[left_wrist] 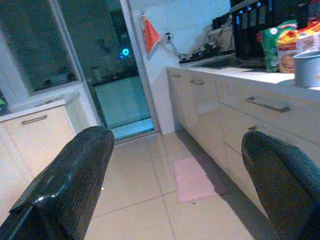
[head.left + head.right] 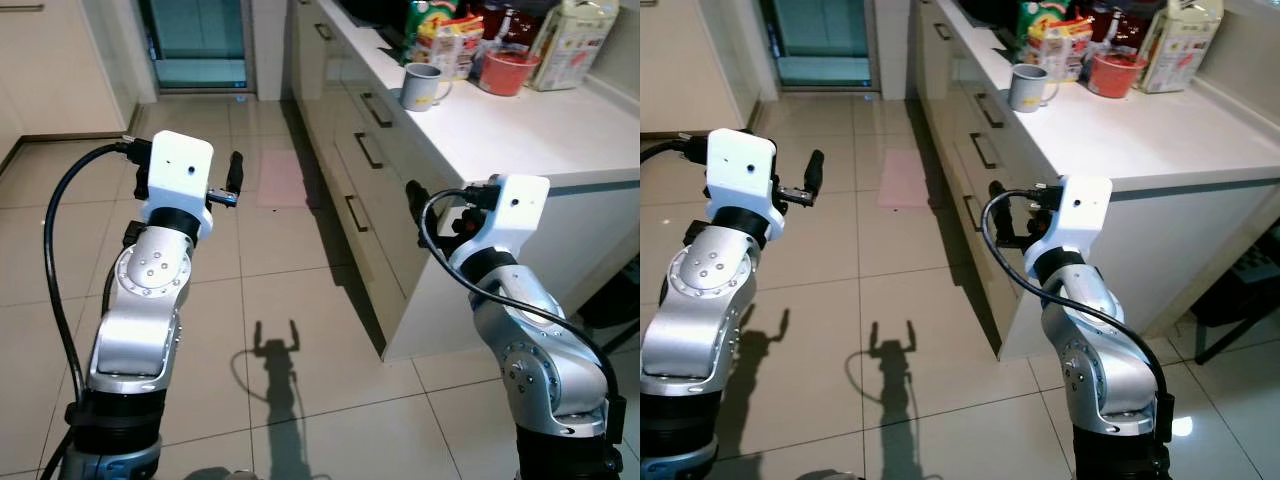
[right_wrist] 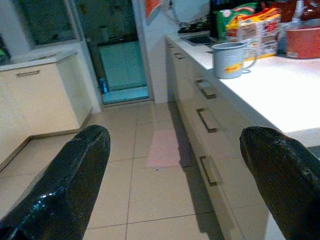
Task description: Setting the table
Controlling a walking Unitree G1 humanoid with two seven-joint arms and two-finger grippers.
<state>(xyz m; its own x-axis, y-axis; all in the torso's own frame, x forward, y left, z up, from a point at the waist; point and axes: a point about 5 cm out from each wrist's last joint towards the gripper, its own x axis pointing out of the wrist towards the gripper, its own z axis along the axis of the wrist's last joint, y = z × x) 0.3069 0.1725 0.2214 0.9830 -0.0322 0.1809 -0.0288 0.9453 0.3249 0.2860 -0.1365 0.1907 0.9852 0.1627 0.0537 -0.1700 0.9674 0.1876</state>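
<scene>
a grey mug (image 2: 424, 86) with a handle and a small coloured mark on its side stands upright on the white counter (image 2: 540, 130), near the counter's front edge. farther back on the counter, a red bowl (image 2: 506, 71) sits near a carton (image 2: 571, 45), with colourful snack bags (image 2: 446, 38) just beside the mug's far side. the right gripper (image 3: 175, 165) is raised in front of the counter's drawers, short of the mug, its fingers (image 3: 280, 175) spread wide and holding nothing. the left gripper (image 1: 175, 180) is held up over the tiled floor (image 2: 280, 300), well apart from the counter, fingers also spread wide and empty. a pink mat (image 2: 282, 178) lies on the floor beside the counter's base.
</scene>
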